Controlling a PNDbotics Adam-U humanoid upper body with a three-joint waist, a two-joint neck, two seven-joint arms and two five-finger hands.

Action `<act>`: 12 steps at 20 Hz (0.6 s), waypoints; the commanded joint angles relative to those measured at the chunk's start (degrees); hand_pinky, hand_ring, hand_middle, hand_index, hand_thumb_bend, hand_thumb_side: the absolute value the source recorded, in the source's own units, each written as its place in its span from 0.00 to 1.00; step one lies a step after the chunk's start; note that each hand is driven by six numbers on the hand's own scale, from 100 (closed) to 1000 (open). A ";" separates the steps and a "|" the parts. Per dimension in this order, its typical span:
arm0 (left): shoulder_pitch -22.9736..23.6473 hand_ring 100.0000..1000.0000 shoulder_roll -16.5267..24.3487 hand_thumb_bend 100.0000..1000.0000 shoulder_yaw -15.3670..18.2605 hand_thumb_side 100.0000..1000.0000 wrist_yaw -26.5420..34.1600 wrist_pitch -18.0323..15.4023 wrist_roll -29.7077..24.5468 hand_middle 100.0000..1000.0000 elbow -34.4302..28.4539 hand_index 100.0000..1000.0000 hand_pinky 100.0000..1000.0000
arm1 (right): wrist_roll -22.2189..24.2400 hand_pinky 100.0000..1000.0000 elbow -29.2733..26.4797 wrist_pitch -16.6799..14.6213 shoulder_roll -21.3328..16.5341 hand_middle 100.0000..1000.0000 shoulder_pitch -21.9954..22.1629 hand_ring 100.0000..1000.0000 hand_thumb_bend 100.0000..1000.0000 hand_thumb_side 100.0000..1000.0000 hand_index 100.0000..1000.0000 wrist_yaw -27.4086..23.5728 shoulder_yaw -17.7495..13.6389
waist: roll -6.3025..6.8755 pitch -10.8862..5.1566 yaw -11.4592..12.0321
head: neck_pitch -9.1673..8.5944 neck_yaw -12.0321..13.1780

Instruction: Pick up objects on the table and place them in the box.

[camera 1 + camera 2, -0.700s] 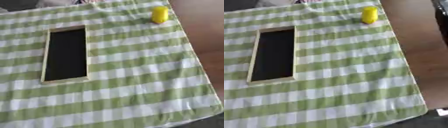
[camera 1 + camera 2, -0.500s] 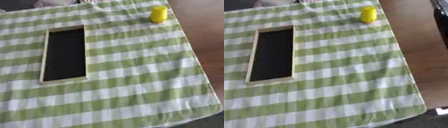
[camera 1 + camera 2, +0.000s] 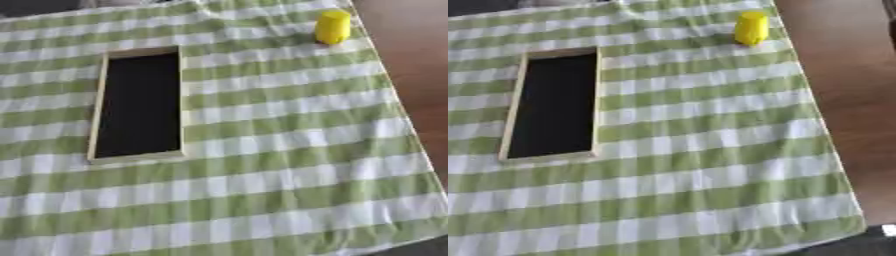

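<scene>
Robot hand unseen; yellow object point(image 3: 332, 27) far from box point(image 3: 98, 125).

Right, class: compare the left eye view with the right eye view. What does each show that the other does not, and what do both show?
Only the left eye view: more of the checked cloth to the left of the box.
Only the right eye view: a wider strip of bare brown table on the right, and a small dark edge at the top right corner.
Both: the box with its dark inside, the yellow object standing near the cloth's far right edge, and no robot hand.
</scene>
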 commanded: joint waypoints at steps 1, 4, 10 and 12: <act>1.11 0.84 -1.01 0.49 0.68 0.71 -1.95 1.10 0.12 0.80 -4.49 0.96 0.86 | 1.16 0.94 -0.35 0.09 -2.08 0.88 -1.21 0.91 0.00 0.86 0.91 2.36 -0.29 | -0.36 -0.82 0.22 | -0.99 2.23; 2.44 0.84 -2.47 0.49 0.75 0.71 -2.99 1.67 0.36 0.79 -5.96 0.96 0.86 | 1.84 0.94 -0.36 0.32 -2.29 0.87 -1.01 0.91 0.00 0.86 0.91 3.82 -0.24 | -0.51 -0.59 0.41 | -1.13 3.83; 3.89 0.84 -4.06 0.49 1.07 0.71 -4.06 0.79 0.99 0.79 -6.23 0.96 0.86 | 2.95 0.94 -1.04 0.44 -3.47 0.88 0.10 0.91 0.00 0.86 0.91 5.41 -0.30 | -1.13 -0.26 0.94 | -1.71 4.51; 4.08 0.84 -4.18 0.49 1.05 0.71 -4.35 0.50 1.01 0.79 -6.24 0.96 0.86 | 3.69 0.94 -0.95 0.41 -3.77 0.88 0.26 0.92 0.00 0.86 0.92 6.83 -0.07 | -1.36 -0.21 0.97 | -1.67 3.72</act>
